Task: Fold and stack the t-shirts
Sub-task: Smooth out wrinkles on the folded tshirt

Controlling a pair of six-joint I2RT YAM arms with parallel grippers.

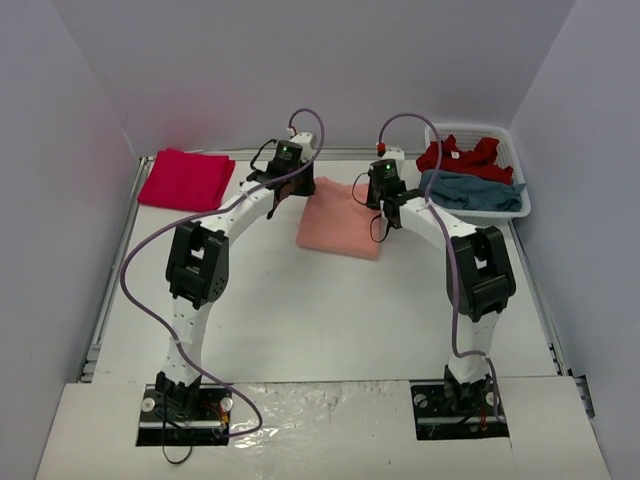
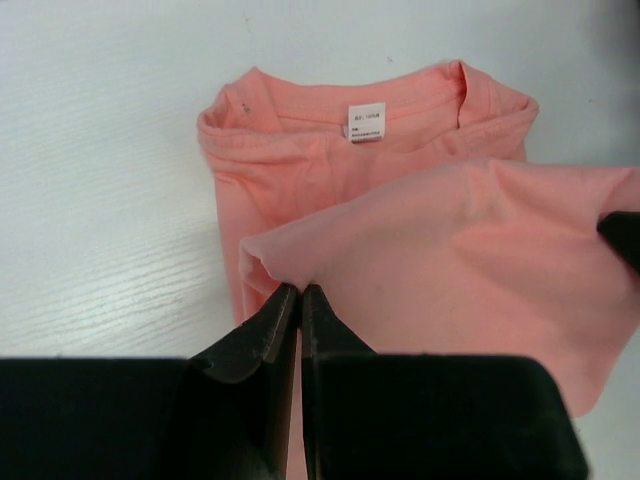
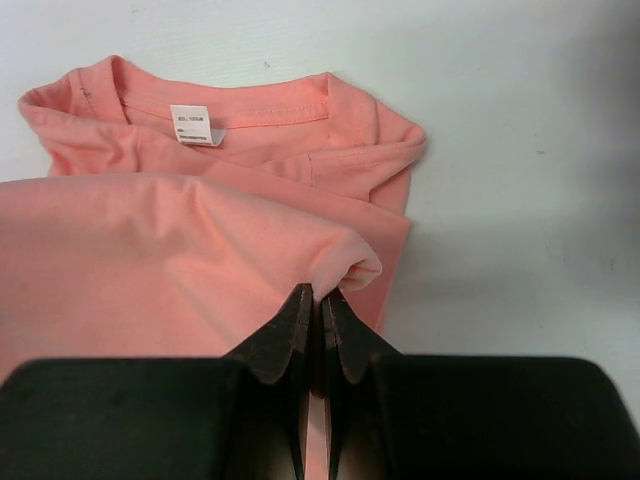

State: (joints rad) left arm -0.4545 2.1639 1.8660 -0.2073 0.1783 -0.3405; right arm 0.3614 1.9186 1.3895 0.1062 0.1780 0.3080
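A salmon-orange t-shirt (image 1: 340, 228) lies partly folded at the table's far middle, collar and white label (image 2: 366, 122) toward the back. My left gripper (image 2: 299, 290) is shut on its left corner fold, which hangs lifted over the lower layer. At the opposite side my right gripper (image 3: 318, 292) is shut on the right corner of the same raised fold of the salmon-orange t-shirt (image 3: 180, 250). A folded crimson t-shirt (image 1: 186, 179) rests at the far left. In the basket, a crumpled red t-shirt (image 1: 462, 156) lies behind a teal-blue t-shirt (image 1: 472, 191).
The white slotted basket (image 1: 523, 176) stands at the far right corner by the wall. Purple cables loop above both arms. White walls close in the table on three sides, and the arm bases sit at the near edge.
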